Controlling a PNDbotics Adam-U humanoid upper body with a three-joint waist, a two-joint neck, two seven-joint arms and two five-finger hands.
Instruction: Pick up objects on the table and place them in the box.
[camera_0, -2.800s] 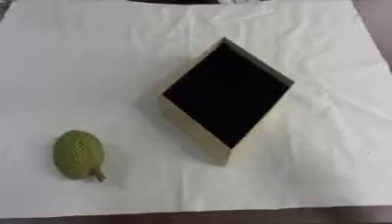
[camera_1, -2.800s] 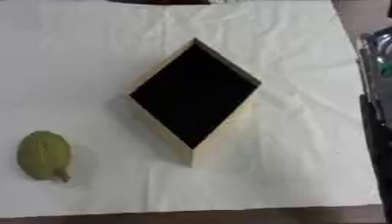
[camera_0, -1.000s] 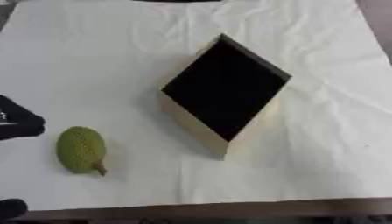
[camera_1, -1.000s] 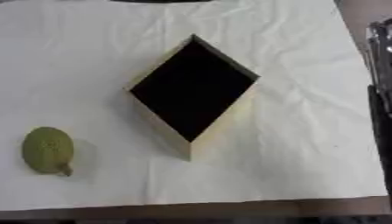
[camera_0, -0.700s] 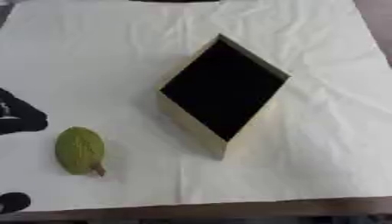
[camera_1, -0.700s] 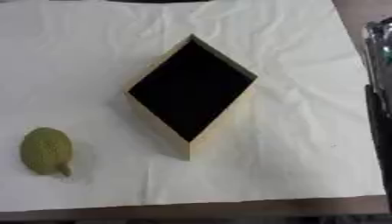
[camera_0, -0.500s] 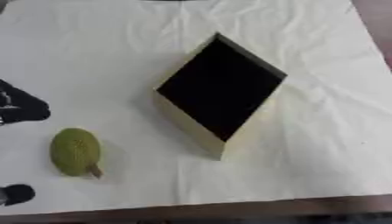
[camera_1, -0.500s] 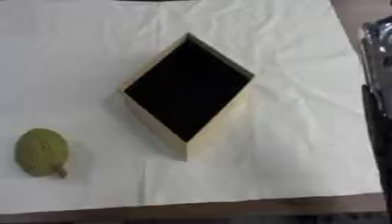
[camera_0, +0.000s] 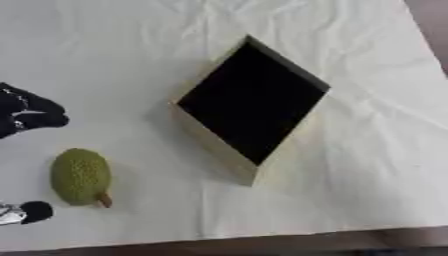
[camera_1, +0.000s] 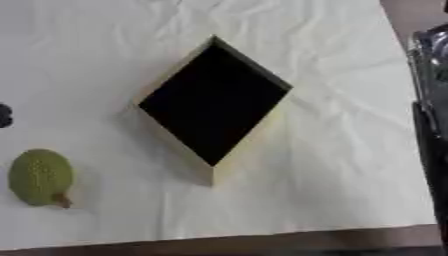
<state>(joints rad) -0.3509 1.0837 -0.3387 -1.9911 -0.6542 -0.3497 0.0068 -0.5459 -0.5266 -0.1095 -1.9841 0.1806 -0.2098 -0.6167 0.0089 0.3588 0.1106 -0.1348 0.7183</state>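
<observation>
Left eye view: green bumpy fruit (camera_0: 80, 176) with short brown stem, lying on white cloth (camera_0: 122, 60) at lower left — well apart from open dark-lined box (camera_0: 251, 102), set cornerwise at centre. Left hand (camera_0: 26, 115) at left edge, above fruit, not touching; fingers' state impossible to tell. Right hand out of sight.

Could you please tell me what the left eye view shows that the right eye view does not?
Only the left eye view shows more than a fingertip of the robot's left hand at the left edge, above the green fruit, with a dark tip below it. Only the right eye view shows dark equipment along the right edge. Both share the fruit, the open box and the white cloth.
</observation>
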